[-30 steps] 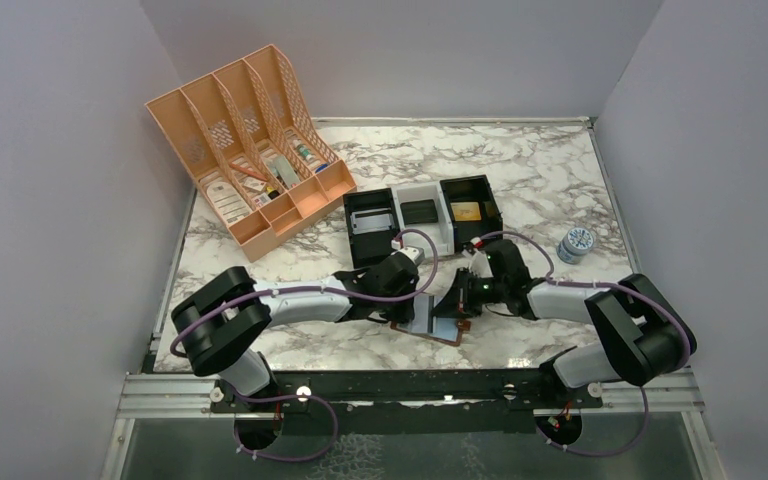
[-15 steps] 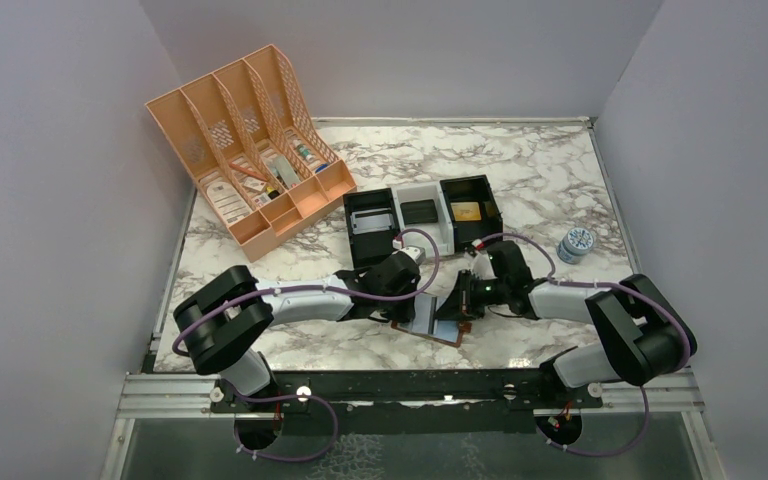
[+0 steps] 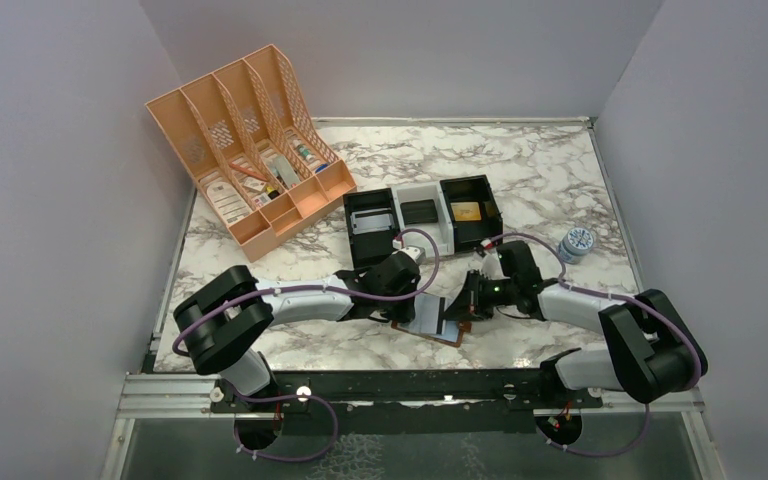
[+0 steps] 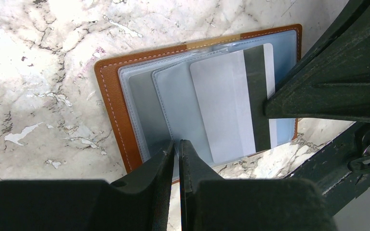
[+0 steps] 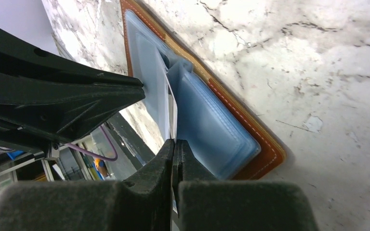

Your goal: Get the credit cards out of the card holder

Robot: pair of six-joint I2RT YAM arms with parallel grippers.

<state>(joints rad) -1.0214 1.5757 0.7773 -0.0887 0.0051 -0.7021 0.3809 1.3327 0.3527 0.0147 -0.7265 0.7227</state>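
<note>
Marble worktop [image 3: 560,170], 6 o'clock: flat brown leather card holder [image 4: 111,106], open. Left end effector [image 4: 177,151] pinches its pocket edge; right end effector [image 5: 174,149] pinches a thin pale credit card [image 4: 221,106].

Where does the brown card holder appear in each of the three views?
Top external: card holder low centre.
Left wrist: card holder spread open across the centre.
Right wrist: card holder runs from top centre to lower right.
Shared landmark: marble table.
</note>
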